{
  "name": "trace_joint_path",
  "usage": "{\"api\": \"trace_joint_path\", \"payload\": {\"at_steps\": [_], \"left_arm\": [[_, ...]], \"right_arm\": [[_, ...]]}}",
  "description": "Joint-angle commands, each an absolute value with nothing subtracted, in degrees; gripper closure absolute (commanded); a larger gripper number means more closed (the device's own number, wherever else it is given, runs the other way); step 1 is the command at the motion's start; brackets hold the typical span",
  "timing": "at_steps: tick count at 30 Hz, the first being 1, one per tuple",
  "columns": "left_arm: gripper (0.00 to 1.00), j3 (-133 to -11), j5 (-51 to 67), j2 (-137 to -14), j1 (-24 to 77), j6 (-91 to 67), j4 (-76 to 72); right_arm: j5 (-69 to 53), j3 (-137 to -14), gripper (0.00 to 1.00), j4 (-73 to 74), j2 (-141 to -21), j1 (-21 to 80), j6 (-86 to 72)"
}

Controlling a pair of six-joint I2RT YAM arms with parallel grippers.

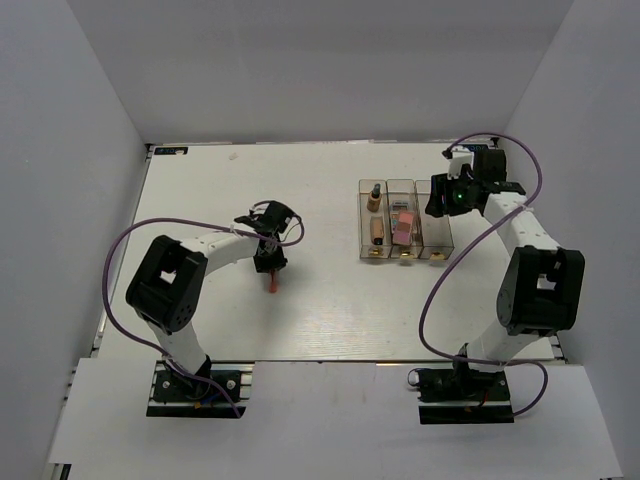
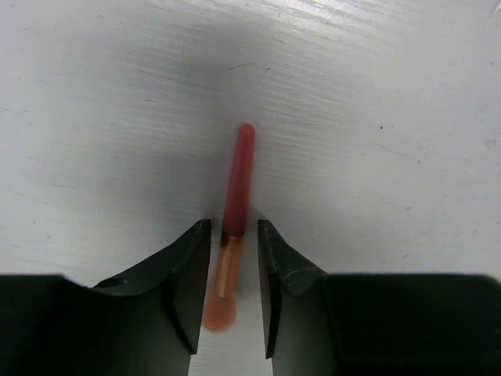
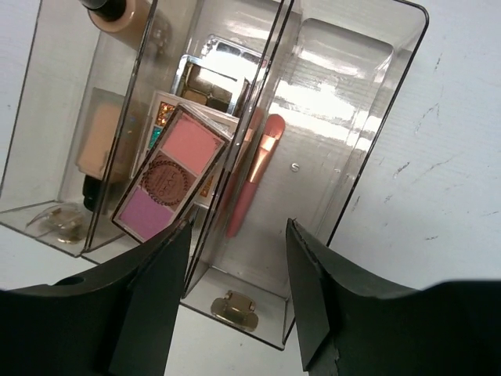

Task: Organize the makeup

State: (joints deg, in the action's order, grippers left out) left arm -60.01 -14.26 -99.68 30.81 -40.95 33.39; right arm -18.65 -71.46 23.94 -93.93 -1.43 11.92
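A slim coral-pink stick (image 2: 237,180) with a copper band and brush tip lies on the white table (image 1: 250,180). It also shows in the top view (image 1: 272,284). My left gripper (image 2: 234,227) is open and low over it, one finger on each side, with a gap on both. My right gripper (image 3: 239,227) is open and empty above the clear box (image 3: 376,117). In the box sit a pink-brown palette (image 3: 168,176), a rose-gold palette (image 3: 211,78), a second coral stick (image 3: 252,176) and a capped bottle (image 3: 117,12).
The clear three-compartment box (image 1: 437,252) with gold knobs (image 3: 232,309) stands right of centre. In the top view its left compartment holds the bottle (image 1: 375,197) and its middle one the pink palette (image 1: 401,226). Grey walls close in the table.
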Motion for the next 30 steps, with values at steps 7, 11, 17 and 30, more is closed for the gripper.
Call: {"api": "trace_joint_path", "payload": {"at_steps": [7, 11, 17, 30], "left_arm": [[0.79, -61.96, -7.57, -98.88, 31.29, -37.8, 31.83], [0.88, -66.35, -0.1, -97.21, 32.51, -34.81, 27.61], [0.91, -80.31, 16.13, -102.28, 36.03, -32.17, 21.54], [0.94, -115.22, 26.19, -129.62, 44.3, -39.54, 5.23]], "right_arm": [[-24.6, -67.41, 0.33, 18.37, -86.58, -2.46, 9.93], [-27.07, -65.57, 0.11, 15.92, -82.98, -2.9, 9.84], [-24.43, -59.95, 0.11, 7.48, -76.39, -3.95, 7.12], [-20.65, -56.08, 1.0, 4.66, -71.63, -7.38, 3.08]]}}
